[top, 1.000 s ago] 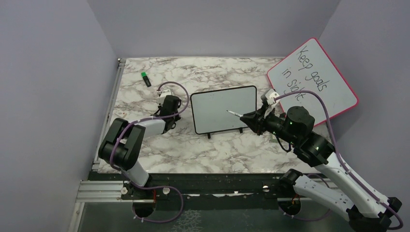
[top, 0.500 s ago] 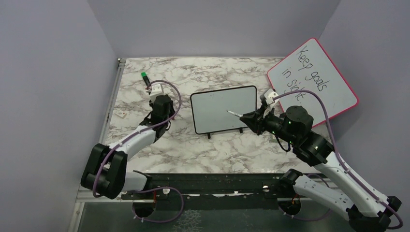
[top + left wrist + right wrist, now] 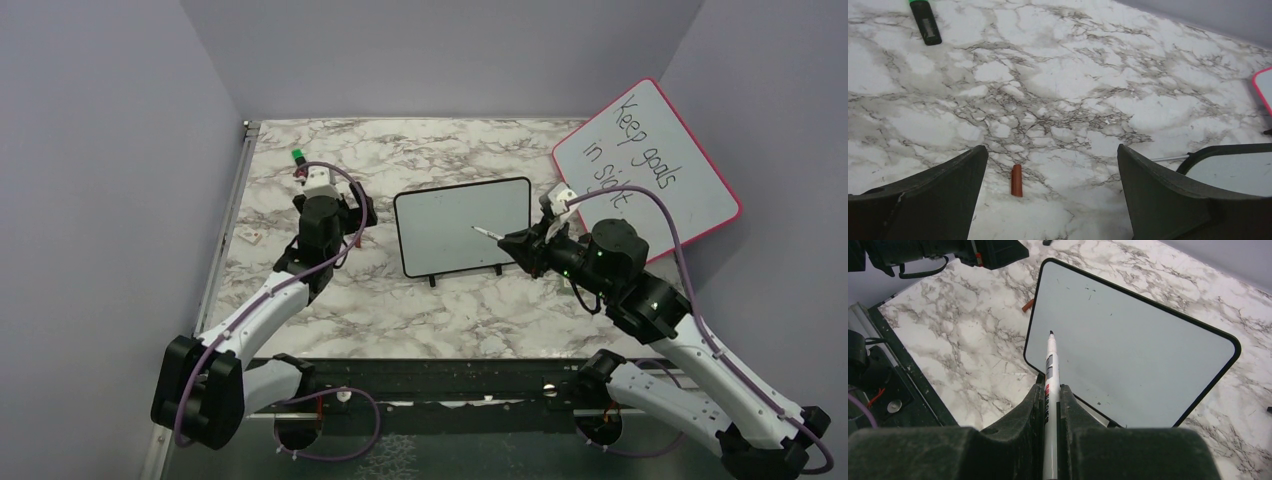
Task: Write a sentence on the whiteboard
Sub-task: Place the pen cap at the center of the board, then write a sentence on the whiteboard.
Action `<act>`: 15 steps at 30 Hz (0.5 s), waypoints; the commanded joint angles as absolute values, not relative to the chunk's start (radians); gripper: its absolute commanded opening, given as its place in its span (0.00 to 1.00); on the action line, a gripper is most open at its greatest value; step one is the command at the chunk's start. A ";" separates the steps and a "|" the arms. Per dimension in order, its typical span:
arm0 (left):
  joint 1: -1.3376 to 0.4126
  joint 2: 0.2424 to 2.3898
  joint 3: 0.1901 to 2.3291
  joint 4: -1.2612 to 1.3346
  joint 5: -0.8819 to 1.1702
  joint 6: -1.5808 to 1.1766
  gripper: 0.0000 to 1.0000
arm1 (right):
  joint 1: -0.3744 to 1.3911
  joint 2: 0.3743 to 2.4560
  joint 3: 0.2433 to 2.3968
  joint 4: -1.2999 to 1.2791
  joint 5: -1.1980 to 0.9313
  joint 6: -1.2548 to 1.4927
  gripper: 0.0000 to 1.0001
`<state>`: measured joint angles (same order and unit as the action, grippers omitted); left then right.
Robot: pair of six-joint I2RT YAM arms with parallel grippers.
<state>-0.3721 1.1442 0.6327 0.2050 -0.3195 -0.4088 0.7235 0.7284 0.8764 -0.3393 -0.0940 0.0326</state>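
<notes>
- While it lies with its long axis running left to right at the centre of the top view, the whiteboard (image 3: 462,227) has its black feet at its lower edge.
- The right gripper (image 3: 520,245) sits at the board's right edge, clamped on a white marker (image 3: 483,233) that points left over the board; whether the tip touches cannot be told.
- The left arm stretches up the left of the frame, with the left gripper (image 3: 358,212) spread wide and holding nothing, just left of the board.
- The left wrist view shows a small brown cap (image 3: 1017,180) on the marble table (image 3: 1073,75), which the top view also shows.
</notes>
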 commanded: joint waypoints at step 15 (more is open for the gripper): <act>-0.360 1.194 0.764 0.347 0.248 -0.178 0.94 | 0.724 0.789 0.924 -0.320 -0.080 0.024 0.01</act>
